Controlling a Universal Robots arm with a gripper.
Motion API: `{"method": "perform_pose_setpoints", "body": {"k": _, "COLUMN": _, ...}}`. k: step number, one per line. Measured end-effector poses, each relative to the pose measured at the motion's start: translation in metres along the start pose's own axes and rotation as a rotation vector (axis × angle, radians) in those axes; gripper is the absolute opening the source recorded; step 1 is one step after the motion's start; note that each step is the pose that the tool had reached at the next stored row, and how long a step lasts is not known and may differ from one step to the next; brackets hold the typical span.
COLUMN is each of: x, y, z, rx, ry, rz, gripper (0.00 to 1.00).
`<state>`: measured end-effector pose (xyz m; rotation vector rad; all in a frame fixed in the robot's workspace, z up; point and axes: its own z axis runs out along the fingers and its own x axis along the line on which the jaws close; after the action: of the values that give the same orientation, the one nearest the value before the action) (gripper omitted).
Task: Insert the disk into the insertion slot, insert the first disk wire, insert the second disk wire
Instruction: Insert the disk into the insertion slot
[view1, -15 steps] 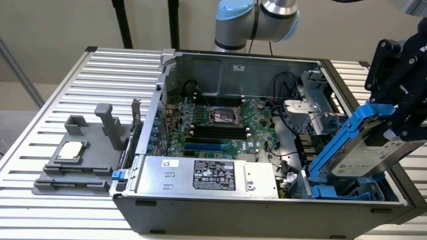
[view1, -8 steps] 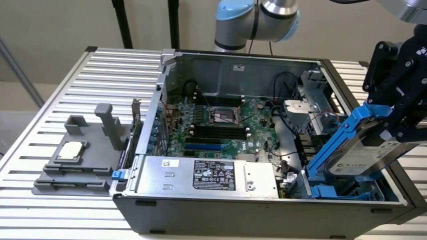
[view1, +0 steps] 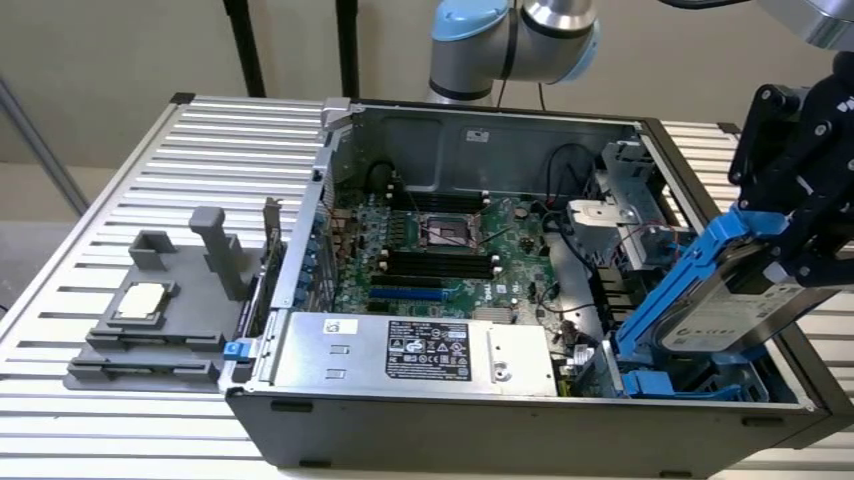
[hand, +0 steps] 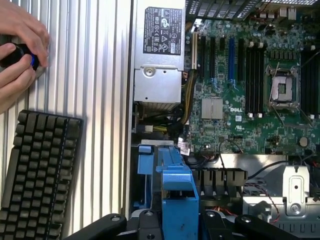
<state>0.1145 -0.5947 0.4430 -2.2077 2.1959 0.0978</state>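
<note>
The insertion slot (view1: 687, 385) is bordered by the power-supply box (view1: 414, 350) and loose wires (hand: 186, 102). The disk (view1: 727, 300) is pinched, tilted, in the tool (view1: 798, 262), just above that slot.

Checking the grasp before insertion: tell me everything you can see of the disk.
The disk is a flat silver-grey drive with a white printed label, clipped in a bright blue plastic carrier frame. The black gripper is shut on its upper end, holding it steeply tilted over the open computer case at the exterior view's right. Its lower end dips toward the insertion slot; contact there cannot be made out. In the wrist view the blue frame shows edge-on.
</note>
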Motion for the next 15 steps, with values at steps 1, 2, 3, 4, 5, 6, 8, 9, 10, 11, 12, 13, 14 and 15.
{"method": "perform_pose_setpoints", "body": {"k": 1, "x": 0.0005, "y": 0.0, "z": 0.0003, "rx": 0.0, "ry": 0.0, "rz": 0.0, "gripper": 0.32}}
{"method": "perform_pose_setpoints", "body": {"k": 2, "x": 0.0009, "y": -0.0001, "z": 0.0006, "rx": 0.0, "ry": -0.0003, "rz": 0.0, "gripper": 0.32}}
{"method": "perform_pose_setpoints", "body": {"k": 3, "x": 0.0012, "y": -0.0001, "z": 0.0009, "rx": 0.0, "ry": -0.0003, "rz": 0.0, "gripper": 0.32}}
{"method": "perform_pose_setpoints", "body": {"k": 4, "x": 0.0014, "y": -0.0001, "z": 0.0012, "rx": 0.0, "ry": -0.0004, "rz": 0.0, "gripper": 0.32}}
{"method": "perform_pose_setpoints", "body": {"k": 5, "x": 0.0017, "y": -0.0001, "z": 0.0015, "rx": 0.0001, "ry": -0.0002, "rz": 0.0, "gripper": 0.32}}
{"method": "perform_pose_setpoints", "body": {"k": 6, "x": 0.0019, "y": -0.0001, "z": 0.0017, "rx": 0.0, "ry": 0.0, "rz": 0.0, "gripper": 0.32}}
{"method": "perform_pose_setpoints", "body": {"k": 8, "x": 0.0023, "y": -0.0001, "z": 0.0023, "rx": 0.0001, "ry": 0.0002, "rz": 0.0, "gripper": 0.32}}
{"method": "perform_pose_setpoints", "body": {"k": 9, "x": 0.0026, "y": -0.0001, "z": 0.0027, "rx": 0.0001, "ry": 0.0, "rz": 0.0, "gripper": 0.32}}
{"method": "perform_pose_setpoints", "body": {"k": 10, "x": 0.0029, "y": -0.0001, "z": 0.0031, "rx": 0.0001, "ry": -0.0002, "rz": 0.0, "gripper": 0.32}}
{"method": "perform_pose_setpoints", "body": {"k": 11, "x": 0.0031, "y": -0.0001, "z": 0.0034, "rx": 0.0001, "ry": -0.0002, "rz": 0.0, "gripper": 0.32}}
{"method": "perform_pose_setpoints", "body": {"k": 12, "x": 0.0034, "y": -0.0002, "z": 0.0038, "rx": 0.0001, "ry": -0.0001, "rz": 0.0, "gripper": 0.32}}
{"method": "perform_pose_setpoints", "body": {"k": 13, "x": 0.0037, "y": -0.0002, "z": 0.0042, "rx": 0.0001, "ry": -0.0002, "rz": 0.0, "gripper": 0.32}}
{"method": "perform_pose_setpoints", "body": {"k": 14, "x": 0.0039, "y": -0.0002, "z": 0.0047, "rx": 0.0002, "ry": -0.0002, "rz": 0.0, "gripper": 0.32}}
{"method": "perform_pose_setpoints", "body": {"k": 15, "x": 0.004, "y": -0.0002, "z": 0.0052, "rx": 0.0003, "ry": -0.0002, "rz": 0.0, "gripper": 0.32}}
